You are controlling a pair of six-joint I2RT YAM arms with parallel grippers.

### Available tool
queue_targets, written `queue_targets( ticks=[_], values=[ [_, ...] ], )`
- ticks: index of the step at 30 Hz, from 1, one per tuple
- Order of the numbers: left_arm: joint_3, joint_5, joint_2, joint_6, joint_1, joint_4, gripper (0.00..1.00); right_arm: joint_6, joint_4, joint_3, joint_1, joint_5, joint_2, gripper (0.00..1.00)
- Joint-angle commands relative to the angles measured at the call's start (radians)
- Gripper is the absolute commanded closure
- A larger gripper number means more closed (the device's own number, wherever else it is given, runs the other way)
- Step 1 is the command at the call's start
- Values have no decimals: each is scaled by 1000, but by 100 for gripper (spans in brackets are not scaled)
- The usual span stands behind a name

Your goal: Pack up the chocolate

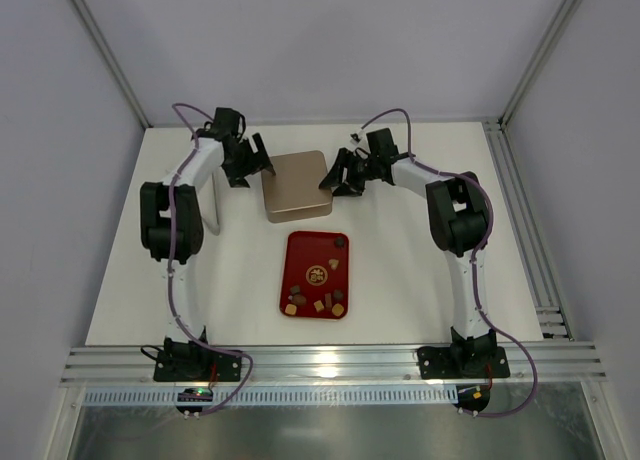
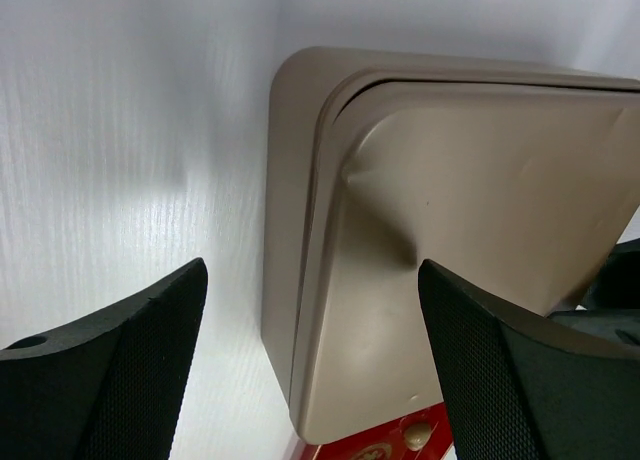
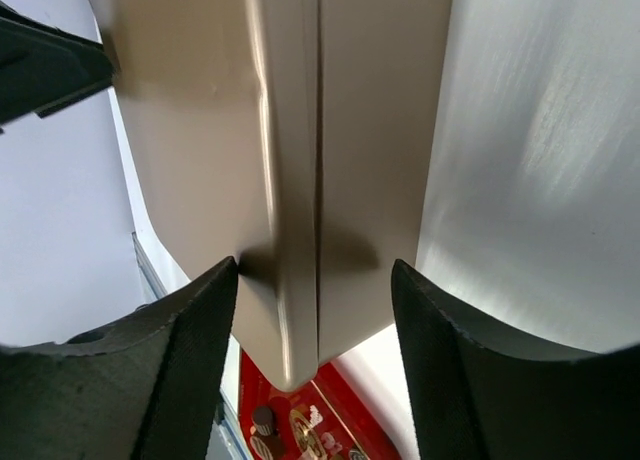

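Several small brown and tan chocolate pieces (image 1: 337, 298) lie loose on the red tray (image 1: 300, 255) in the middle of the table. Behind it stands the square golden tin (image 1: 297, 185) with its lid on. My left gripper (image 1: 250, 168) hangs open at the tin's left edge. In the left wrist view its gripper (image 2: 312, 270) is spread wide over the tin (image 2: 450, 220), touching nothing. My right gripper (image 1: 340, 183) is at the tin's right edge. In the right wrist view this gripper (image 3: 315, 265) straddles that edge of the tin (image 3: 350, 130), open, one finger (image 3: 195, 320) against the lid. Several chocolates show below.
A pale flat panel (image 1: 213, 195) stands beside the left arm, left of the tin. White walls close the table at the back and sides. A metal rail (image 1: 530, 240) runs along the right side. The arm bases sit at the near edge.
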Motion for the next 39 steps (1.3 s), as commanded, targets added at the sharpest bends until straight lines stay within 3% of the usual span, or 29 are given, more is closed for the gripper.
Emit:
queue_targets(
  ticks=[1, 18, 27, 39],
  values=[
    [92, -50, 37, 4, 5, -40, 16, -50, -42, -4, 7, 29, -24, 35],
    [243, -92, 215, 27, 5, -163, 16, -30, -74, 155, 1, -2, 55, 20],
    [269, -100, 272, 54, 5, -214, 15, 51, -10, 221, -2, -27, 118, 16],
    [261, -110, 325, 93, 5, -273, 19, 184, 39, 356, -11, 87, 204, 15]
  ],
)
